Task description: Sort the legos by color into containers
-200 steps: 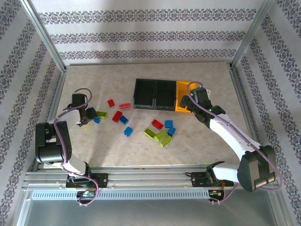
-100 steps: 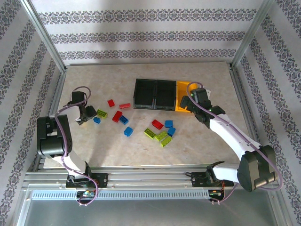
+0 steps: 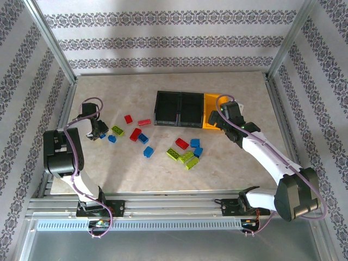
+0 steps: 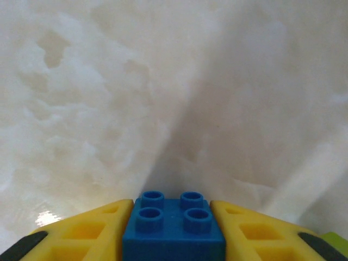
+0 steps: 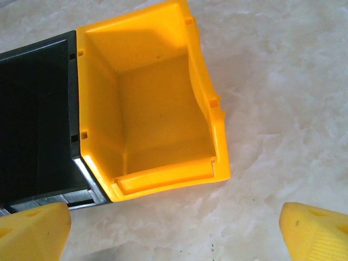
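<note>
Left end effector (image 3: 99,130), near the left edge of the tabletop (image 3: 109,168), with its fingers (image 4: 81,234) closed against both sides of a square four-stud blue brick (image 4: 173,231); whether the brick had cleared the surface could not be told. The bins stood in a row running left to right, toward the far edge: two black bins (image 3: 179,109), then the yellow bin (image 5: 157,114) at the right end. From the held brick they lay to the right and farther back, well apart, with the loose bricks (image 3: 185,152) scattered between. Being square, the brick offered no long axis to align. Right end effector (image 5: 174,231) was spread wide and empty over the near rim of the yellow bin; that arm was judged much the nearer to the bins
</note>
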Robot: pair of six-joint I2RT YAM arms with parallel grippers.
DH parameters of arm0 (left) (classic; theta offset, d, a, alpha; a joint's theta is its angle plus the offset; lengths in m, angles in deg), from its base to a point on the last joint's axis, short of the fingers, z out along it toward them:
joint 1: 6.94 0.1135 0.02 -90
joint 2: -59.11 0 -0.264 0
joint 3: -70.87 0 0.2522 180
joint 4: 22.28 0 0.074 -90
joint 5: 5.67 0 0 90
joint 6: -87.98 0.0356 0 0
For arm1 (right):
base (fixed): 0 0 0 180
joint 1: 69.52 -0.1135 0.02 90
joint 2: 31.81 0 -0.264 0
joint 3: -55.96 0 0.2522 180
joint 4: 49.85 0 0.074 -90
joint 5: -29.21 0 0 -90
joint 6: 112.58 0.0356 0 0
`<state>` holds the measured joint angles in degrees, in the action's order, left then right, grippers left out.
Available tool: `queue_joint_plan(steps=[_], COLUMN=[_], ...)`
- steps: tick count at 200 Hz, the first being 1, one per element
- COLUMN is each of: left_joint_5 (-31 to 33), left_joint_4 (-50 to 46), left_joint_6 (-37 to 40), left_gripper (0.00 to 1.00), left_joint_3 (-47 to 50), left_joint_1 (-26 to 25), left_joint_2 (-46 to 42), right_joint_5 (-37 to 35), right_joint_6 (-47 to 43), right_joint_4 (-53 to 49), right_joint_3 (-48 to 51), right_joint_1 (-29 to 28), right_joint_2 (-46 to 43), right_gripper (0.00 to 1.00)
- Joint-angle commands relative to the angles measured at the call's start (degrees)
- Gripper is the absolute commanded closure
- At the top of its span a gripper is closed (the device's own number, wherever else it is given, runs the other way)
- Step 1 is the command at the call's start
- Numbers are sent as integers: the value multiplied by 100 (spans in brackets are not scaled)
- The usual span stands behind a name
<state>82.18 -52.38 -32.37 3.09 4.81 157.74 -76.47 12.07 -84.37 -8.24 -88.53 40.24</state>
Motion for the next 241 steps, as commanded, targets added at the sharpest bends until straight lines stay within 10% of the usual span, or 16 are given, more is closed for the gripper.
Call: queue_joint_plan(steps=[1,55,115,172,241], left_joint_5=[-64,-413,19,434,610], left_joint_4=[8,13,-65,-250,-721], left_joint_6=[-68,-103,-125,361,767], left_gripper=[63,70,73,74,74], left_joint_3=[120,220,-403,-2140,-3718], left_joint_1=[39,-117,-1665,-3449,-4143], left_joint_2=[-115,-659,-1059,137,1489], right_joint_5=[-228,-525,-1008,-1074,-1271], right_joint_6=[67,181,263,311,316], right_joint_4=[-8,-127,-262,-264,-264], right_joint_3=[-80,-21,75,259,645], right_joint_1=[-51,-95,-283,-324,-308], right_joint_2=[45,132,78,-211,-793], right_gripper=[2,2,1,2,2])
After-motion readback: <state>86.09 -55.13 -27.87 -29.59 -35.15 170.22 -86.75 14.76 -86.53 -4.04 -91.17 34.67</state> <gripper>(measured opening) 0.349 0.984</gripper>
